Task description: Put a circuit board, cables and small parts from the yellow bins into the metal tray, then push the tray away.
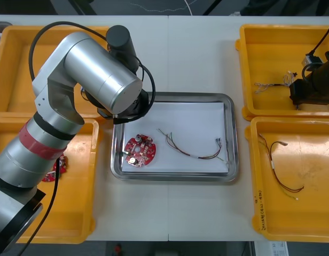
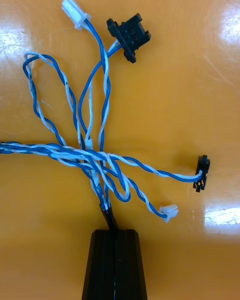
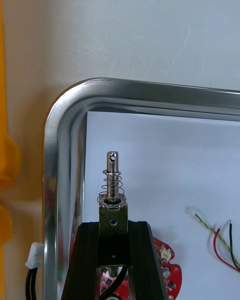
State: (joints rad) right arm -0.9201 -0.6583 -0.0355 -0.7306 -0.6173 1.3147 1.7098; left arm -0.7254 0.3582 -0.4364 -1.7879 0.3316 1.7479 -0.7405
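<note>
My left gripper (image 3: pixel 113 226) is shut on a small metal part (image 3: pixel 113 180), a pin with a spring. It holds the part over the white inside of the metal tray (image 3: pixel 65 110), near the tray's far left corner. A round red circuit board (image 1: pixel 140 151) and a red and yellow cable (image 1: pixel 194 148) lie in the tray (image 1: pixel 233 133). In the far right yellow bin (image 1: pixel 282 37), my right gripper (image 2: pixel 115 234) is shut on a bundle of twisted blue and white cable (image 2: pixel 95 155). The strands run out from between its fingertips.
The left arm (image 1: pixel 100 80) covers the tray's far left corner in the front view. Another red and yellow cable (image 1: pixel 282 173) lies in the near right bin (image 1: pixel 314 224). A red circuit board (image 1: pixel 56 169) lies in the near left bin. A white plug (image 3: pixel 35 255) on a black lead hangs beside the tray's rim.
</note>
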